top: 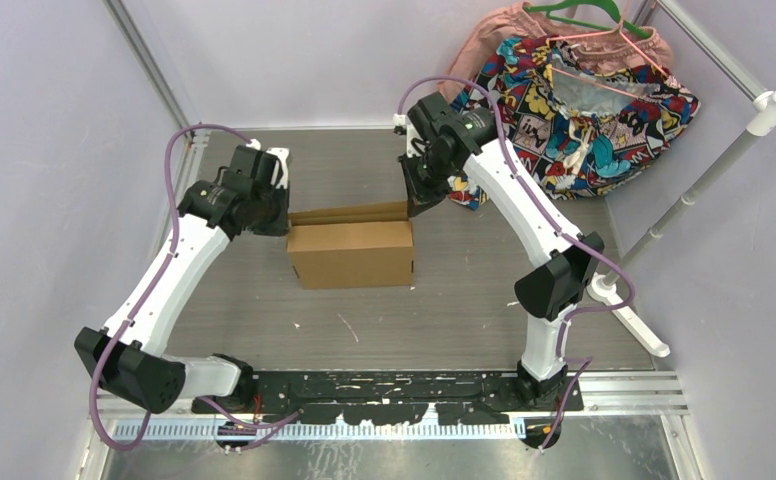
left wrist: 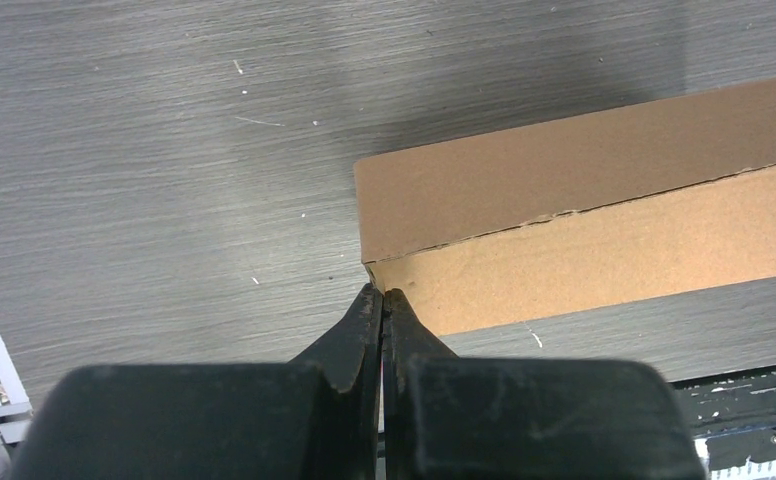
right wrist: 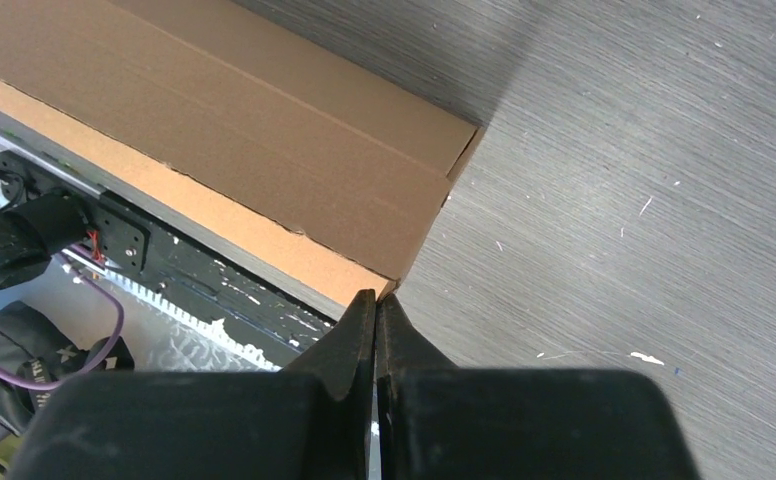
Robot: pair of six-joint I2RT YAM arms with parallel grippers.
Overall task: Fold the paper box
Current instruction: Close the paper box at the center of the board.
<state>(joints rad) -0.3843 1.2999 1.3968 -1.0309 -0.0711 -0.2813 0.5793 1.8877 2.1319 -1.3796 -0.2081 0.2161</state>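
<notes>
box: the paper box (top: 352, 250) is seen mid-desk, not fully shut | tools: left tool (left wrist: 382, 296) and right tool (right wrist: 376, 298) are pressed together, nothing pinched, tips at the far corners | tip: both corners should be pushed evenly | room: scratched grey desk (top: 464, 300), bright cloth (top: 584, 110) hung behind

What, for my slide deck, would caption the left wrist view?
Shut left gripper poised at a corner of the brown box on the grey table.
</notes>
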